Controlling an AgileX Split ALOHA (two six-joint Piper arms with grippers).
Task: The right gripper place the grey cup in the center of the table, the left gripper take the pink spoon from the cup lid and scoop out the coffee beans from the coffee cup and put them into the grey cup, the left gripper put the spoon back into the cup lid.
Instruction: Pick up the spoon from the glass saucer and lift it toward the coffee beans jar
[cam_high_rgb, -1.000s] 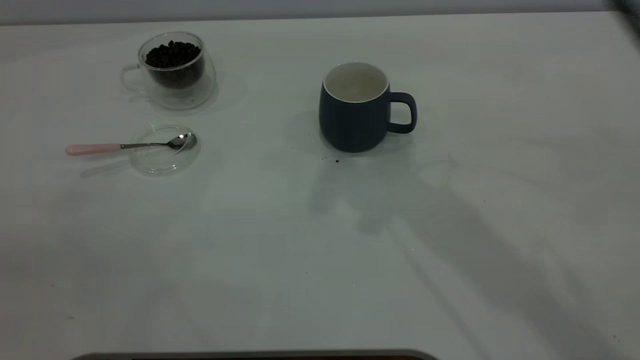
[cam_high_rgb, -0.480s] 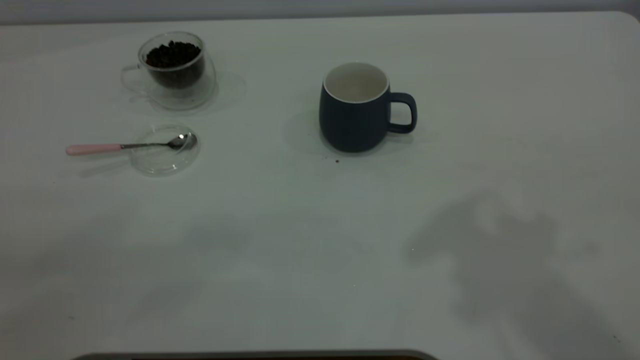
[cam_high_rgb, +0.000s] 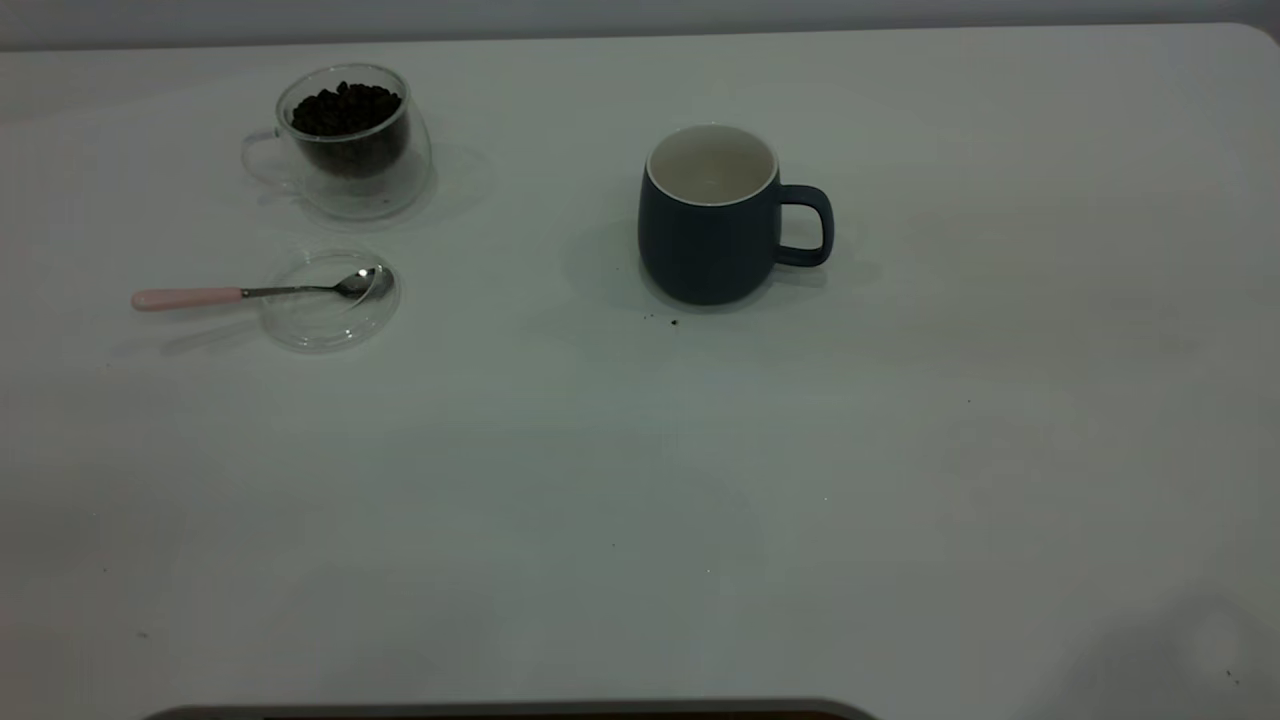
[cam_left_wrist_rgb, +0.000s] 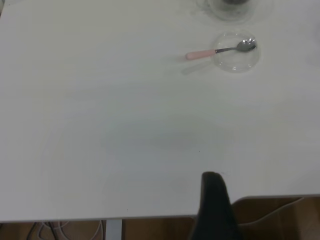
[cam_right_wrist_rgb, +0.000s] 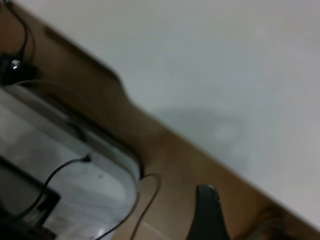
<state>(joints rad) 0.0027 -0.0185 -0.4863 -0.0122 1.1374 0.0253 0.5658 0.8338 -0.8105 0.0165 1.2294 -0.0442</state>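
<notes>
While spoon (cam_high_rgb: 255, 292) rests across lid (cam_high_rgb: 330, 320): left gripper (cam_left_wrist_rgb: 212, 210) off-table, jaws open; risk: clipping the rim skids the lid.

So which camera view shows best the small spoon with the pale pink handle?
The exterior view: the small spoon with the pale pink handle lies in full sight, metal bowl on the round clear glass lid. The left wrist view shows it farther off; the right wrist view shows none of it.
</notes>
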